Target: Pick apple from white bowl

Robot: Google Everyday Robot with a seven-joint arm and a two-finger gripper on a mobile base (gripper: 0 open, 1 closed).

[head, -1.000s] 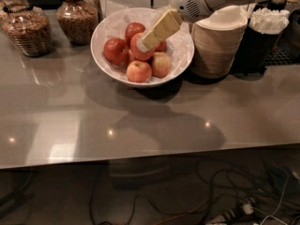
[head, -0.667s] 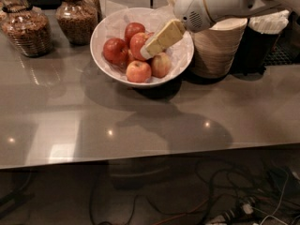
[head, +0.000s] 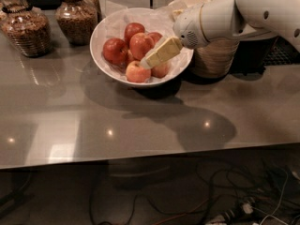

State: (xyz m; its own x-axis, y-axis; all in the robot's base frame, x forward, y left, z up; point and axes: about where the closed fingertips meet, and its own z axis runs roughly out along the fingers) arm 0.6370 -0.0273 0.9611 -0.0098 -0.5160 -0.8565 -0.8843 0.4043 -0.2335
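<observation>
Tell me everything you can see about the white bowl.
The white bowl is wide, round and smooth, with sloping sides and a crinkled paper lining. It sits upright on the grey table, near the back, holding several red apples. The gripper reaches into it from the picture's right, above the front apples.

White arm (head: pixel 243 11) comes in from 2 o'clock: smooth rounded shells, dark seam ring, dotted grille patch at wrist end, two small dark holes. Pale yellow-beige blocky gripper (head: pixel 152 59) around 12 o'clock.
</observation>
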